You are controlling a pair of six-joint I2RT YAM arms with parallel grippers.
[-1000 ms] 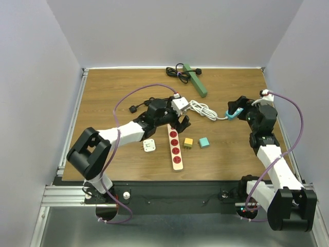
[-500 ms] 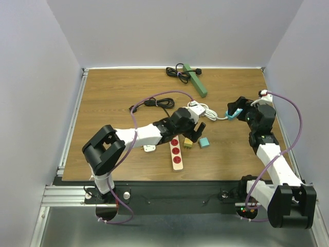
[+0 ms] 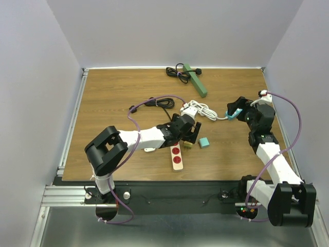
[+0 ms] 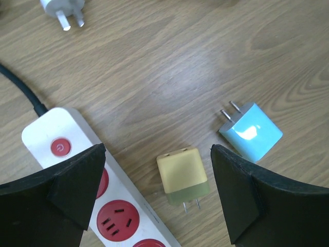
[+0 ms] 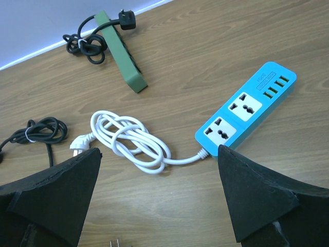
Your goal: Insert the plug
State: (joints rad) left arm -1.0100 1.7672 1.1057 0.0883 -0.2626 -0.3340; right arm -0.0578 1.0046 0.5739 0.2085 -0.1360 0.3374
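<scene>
Left tool (image 4: 157,150) is spread wide and holding nothing. It hangs right over the yellow plug (image 4: 182,174), which lies flat on the table (image 4: 154,67) between the two fingers, touching neither. Its pins point toward the bottom of the left wrist view. Just beside it is the white strip (image 4: 72,154) with the red sockets, and nothing is in any socket I can see. So I'd say we're basically at the start: lined up for the grab and that's it. What's left is closing on the plug, turning the pins toward a socket and pushing it home.

Right tool (image 5: 159,152) is wide too, empty, parked above the blue strip (image 5: 247,110) and well away from the action.

Headcount:
- Strips: three. That's the white one, the blue one, and a green strip (image 3: 197,82) at the far edge.
- Small cube plugs: two for sure, the yellow one and a light-blue plug (image 4: 252,131) near it. There's also a white plug (image 3: 149,150) peeking out from under the left arm, so probably three.
- Cords: one coiled white cord (image 5: 131,139) on the blue strip and two black bundles (image 3: 154,102), one of them next to the green strip.
- Red sockets: can't count them, the arm covers part of the strip.
</scene>
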